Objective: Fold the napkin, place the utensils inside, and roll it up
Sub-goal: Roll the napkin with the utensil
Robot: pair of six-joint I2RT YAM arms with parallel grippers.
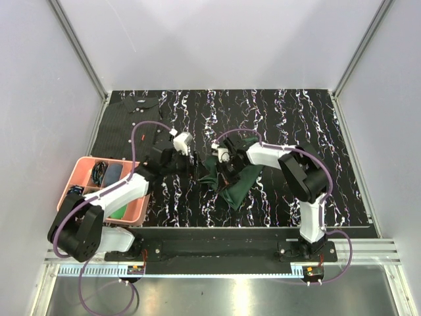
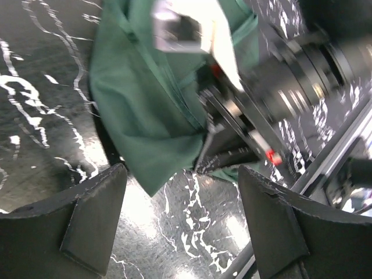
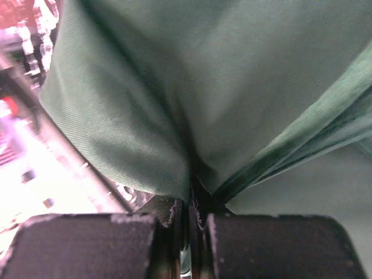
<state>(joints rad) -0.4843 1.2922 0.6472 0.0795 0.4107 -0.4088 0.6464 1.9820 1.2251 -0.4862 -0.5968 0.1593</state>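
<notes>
Likely a lab: white enclosure walls, aluminium rails.

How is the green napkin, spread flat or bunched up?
Bunched up. The napkin creases into folds where the shut right claw pinches it.

napkin: cut off by top and right edges, right wrist view | right arm over napkin: blurred, left wrist view | pink tray left of napkin: contents too small to tell

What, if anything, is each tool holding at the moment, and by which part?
The right tool pinches the napkin at a bunched fold; the left tool is open, holding nothing.
</notes>
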